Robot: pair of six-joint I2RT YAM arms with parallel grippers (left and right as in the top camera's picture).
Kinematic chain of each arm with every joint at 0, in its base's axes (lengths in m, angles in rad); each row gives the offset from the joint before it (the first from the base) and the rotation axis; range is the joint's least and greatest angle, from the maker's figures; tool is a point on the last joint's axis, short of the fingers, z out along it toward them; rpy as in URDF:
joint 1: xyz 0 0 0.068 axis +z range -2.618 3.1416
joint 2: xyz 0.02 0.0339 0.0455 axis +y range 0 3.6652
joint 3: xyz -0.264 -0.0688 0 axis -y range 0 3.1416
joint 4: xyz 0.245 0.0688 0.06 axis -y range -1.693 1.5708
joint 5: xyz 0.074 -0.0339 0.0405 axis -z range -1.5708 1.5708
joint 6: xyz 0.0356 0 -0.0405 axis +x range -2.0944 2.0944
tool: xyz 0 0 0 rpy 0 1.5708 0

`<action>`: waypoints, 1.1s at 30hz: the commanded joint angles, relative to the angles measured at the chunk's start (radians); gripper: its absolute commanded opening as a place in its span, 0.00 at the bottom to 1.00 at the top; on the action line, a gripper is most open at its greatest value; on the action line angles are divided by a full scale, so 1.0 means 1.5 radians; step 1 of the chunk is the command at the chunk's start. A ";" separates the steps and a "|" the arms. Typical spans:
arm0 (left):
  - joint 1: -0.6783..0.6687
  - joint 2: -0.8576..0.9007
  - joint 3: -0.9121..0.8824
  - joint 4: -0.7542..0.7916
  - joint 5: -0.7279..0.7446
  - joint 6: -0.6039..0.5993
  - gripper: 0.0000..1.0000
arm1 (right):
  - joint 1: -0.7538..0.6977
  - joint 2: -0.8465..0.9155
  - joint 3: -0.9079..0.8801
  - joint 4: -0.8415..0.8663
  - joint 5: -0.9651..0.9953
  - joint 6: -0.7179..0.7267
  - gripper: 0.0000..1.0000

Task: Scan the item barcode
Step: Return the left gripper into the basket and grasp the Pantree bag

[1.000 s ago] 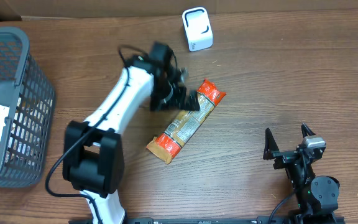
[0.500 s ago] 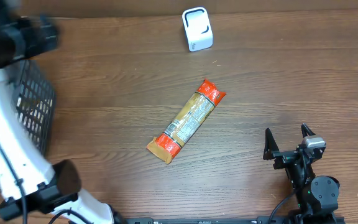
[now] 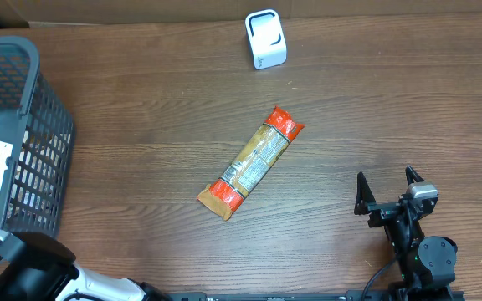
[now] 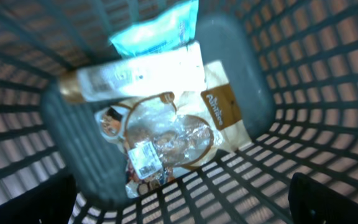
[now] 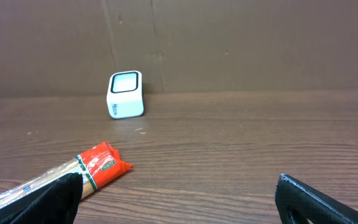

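A long pasta packet (image 3: 252,161) with orange-red ends lies slantwise mid-table, and its red end (image 5: 98,165) shows in the right wrist view. The white barcode scanner (image 3: 265,38) (image 5: 125,94) stands at the far edge. My left gripper (image 4: 182,205) hangs open over the grey basket (image 3: 23,50), fingers wide apart and empty. Below it lie a clear cookie bag (image 4: 166,140) with a barcode label (image 4: 145,158), a white-gold packet (image 4: 142,74) and a teal packet (image 4: 157,28). My right gripper (image 3: 385,180) (image 5: 179,199) rests open at the near right, empty.
The basket's mesh walls (image 4: 303,93) surround the left gripper's view. A brown cardboard wall (image 5: 229,43) runs behind the scanner. Part of the left arm (image 3: 23,267) shows at the near left corner.
My left arm has swung away from the pasta packet, leftward to above the basket, and has mostly left the overhead view. The packet stays on the table. The right arm has not moved.
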 commanded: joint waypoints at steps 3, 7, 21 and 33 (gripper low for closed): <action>-0.012 0.018 -0.150 0.082 0.029 0.040 1.00 | 0.002 -0.005 0.007 0.002 0.006 0.003 1.00; -0.012 0.023 -0.236 0.188 0.127 0.145 1.00 | 0.002 -0.005 0.007 0.002 0.006 0.003 1.00; -0.032 0.025 -0.356 0.373 0.059 0.278 1.00 | 0.002 -0.005 0.007 0.002 0.006 0.003 1.00; -0.082 0.114 -0.360 0.382 -0.024 0.303 1.00 | 0.002 -0.005 0.007 0.002 0.006 0.003 1.00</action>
